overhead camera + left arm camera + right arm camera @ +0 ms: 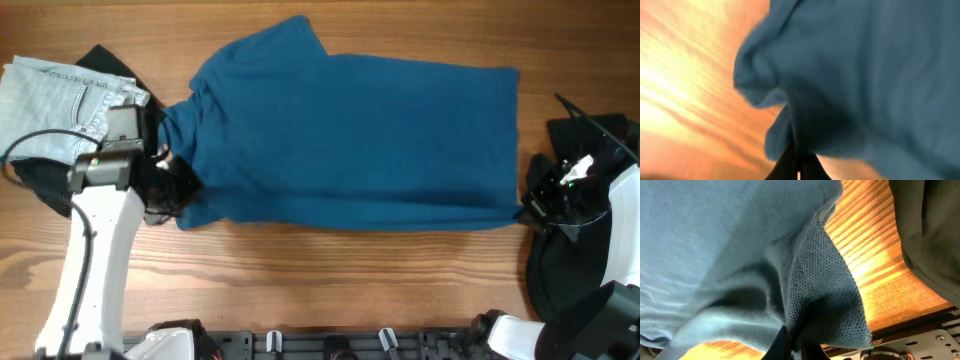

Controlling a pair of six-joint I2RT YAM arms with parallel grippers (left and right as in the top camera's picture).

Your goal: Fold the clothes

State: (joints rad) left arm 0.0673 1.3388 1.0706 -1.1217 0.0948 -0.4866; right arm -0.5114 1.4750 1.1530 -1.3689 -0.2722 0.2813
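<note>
Up close, cloth buries most of both sets of fingertips: the left gripper is pinched on a bunched fold of the blue shirt, and the right gripper on its hem corner (jaws cut off by the frame). Farther out, the shirt lies spread across the table — folded jeans at its left cover a half-hidden black garment.

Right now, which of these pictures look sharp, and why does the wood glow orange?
Overhead: sharp, evenly lit. Left wrist: blue shirt blurred, table washed out by orange glare. Right wrist: knit weave in focus, table again overexposed orange.
</note>
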